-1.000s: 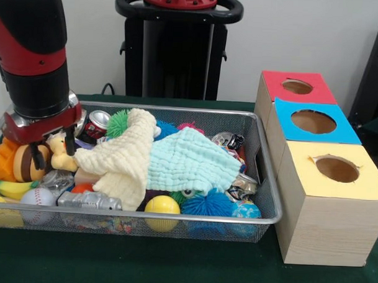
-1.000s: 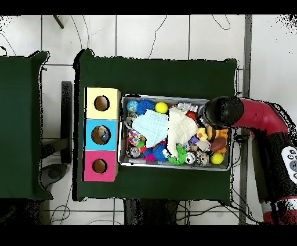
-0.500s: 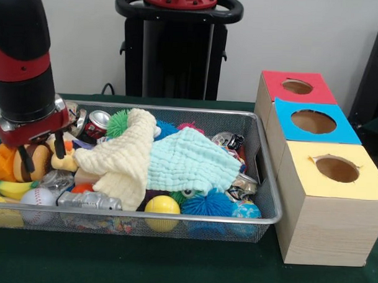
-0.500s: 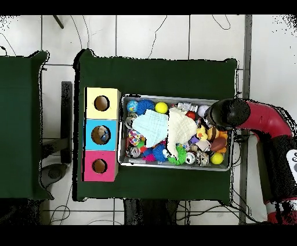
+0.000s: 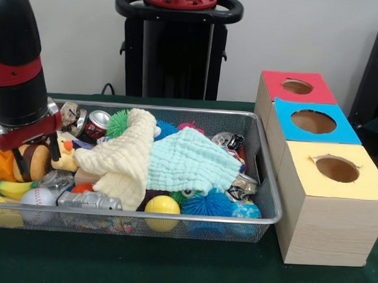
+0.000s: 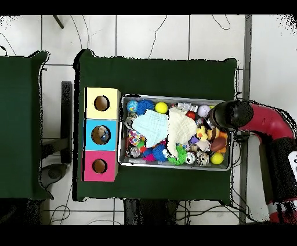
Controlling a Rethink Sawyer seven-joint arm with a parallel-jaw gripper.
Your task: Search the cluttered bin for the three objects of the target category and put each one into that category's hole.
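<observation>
A: Where does the tool [image 5: 36, 153] sit?

B: Low over the wire bin's [image 5: 262, 181] end away from the boxes, its two dark fingers [image 5: 54, 148] spread apart and empty, above a hamburger toy [image 5: 28, 162] and a yellow duck [image 5: 64, 154].

A: And the boxes?

B: Three stand beside the bin on the green worktop [image 5: 172, 265]: red [image 5: 295, 88], blue [image 5: 312, 123], yellow [image 5: 337, 169], each with a hole. Two cloths [image 5: 170, 159] cover the bin's middle.
</observation>
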